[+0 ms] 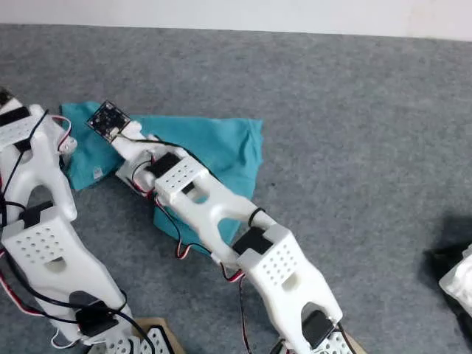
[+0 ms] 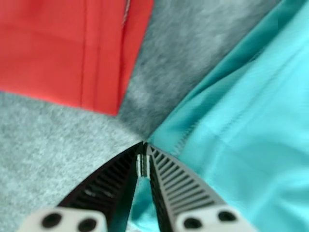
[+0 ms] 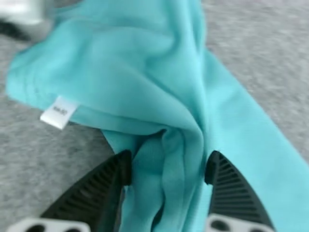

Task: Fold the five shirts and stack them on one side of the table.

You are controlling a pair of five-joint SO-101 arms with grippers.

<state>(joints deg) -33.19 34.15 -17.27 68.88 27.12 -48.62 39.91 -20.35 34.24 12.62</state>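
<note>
Rumpled teal shirt point(image 1: 221, 147) lies bunched, a flat red shirt point(image 2: 63, 48) just beside.

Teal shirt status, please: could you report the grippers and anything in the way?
Left gripper shut on teal shirt edge. Right gripper open, straddling a fold. Red shirt lies nearby, apart.

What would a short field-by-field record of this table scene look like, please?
surface: grey carpeted table
shirt in work: teal shirt, lying rumpled, not neatly folded
left gripper: shut, pinching the teal shirt at its edge
right gripper: open, one finger on each side of a raised fold of the teal shirt
other shirt: red shirt, flat near the teal one, with a strip of table between them
detail: white label at the teal shirt's edge
</note>
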